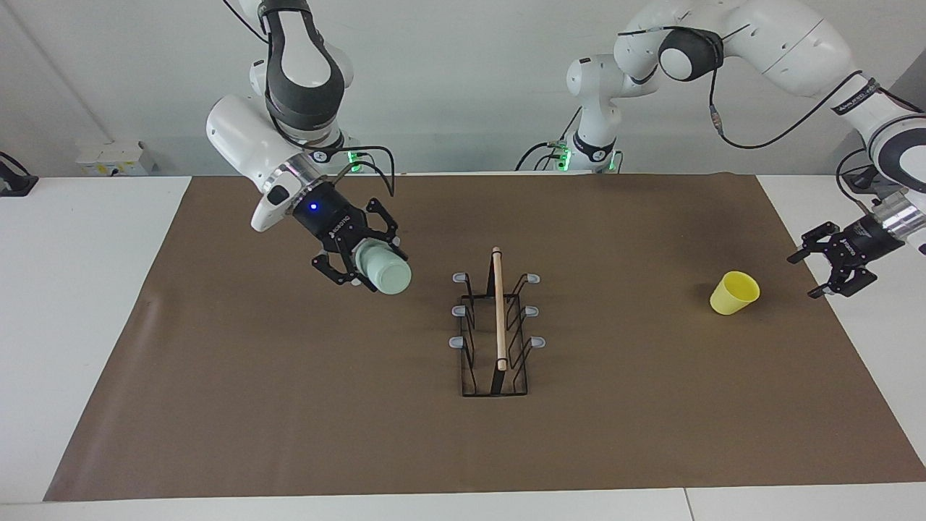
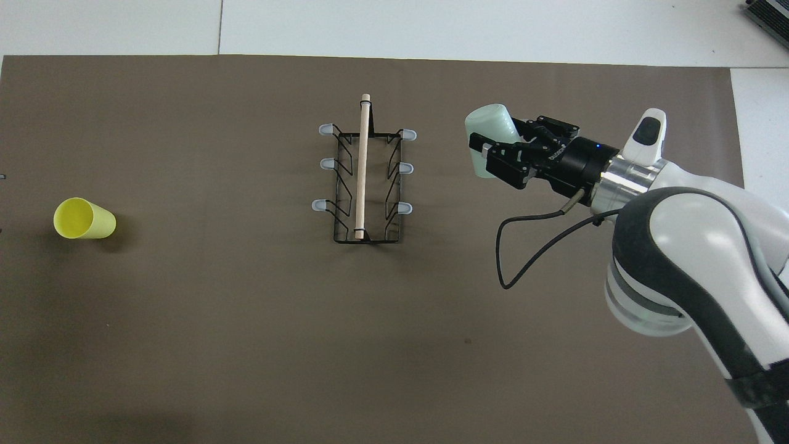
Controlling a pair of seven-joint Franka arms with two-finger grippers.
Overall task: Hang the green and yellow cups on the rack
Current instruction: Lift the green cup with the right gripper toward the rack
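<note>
**Green cup in the grip, yellow cup waiting**

The rack [image 1: 495,325] stands in the middle of the mat [image 1: 289,434], all six prongs bare. The right gripper [image 1: 359,259] pinches the green cup [image 1: 383,271] in the air beside the rack, bottom toward it. The cup looks light, thin and smooth, so a wall grip may slip or squeeze it. The yellow cup [image 1: 733,293] stands upright near the mat's edge at the left arm's end. The left gripper [image 1: 839,264] moves beside it, fingers spread.

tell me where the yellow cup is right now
The yellow cup stands upright on the brown mat, toward the left arm's end of the table, apart from the rack and close to the open left claw.
</note>
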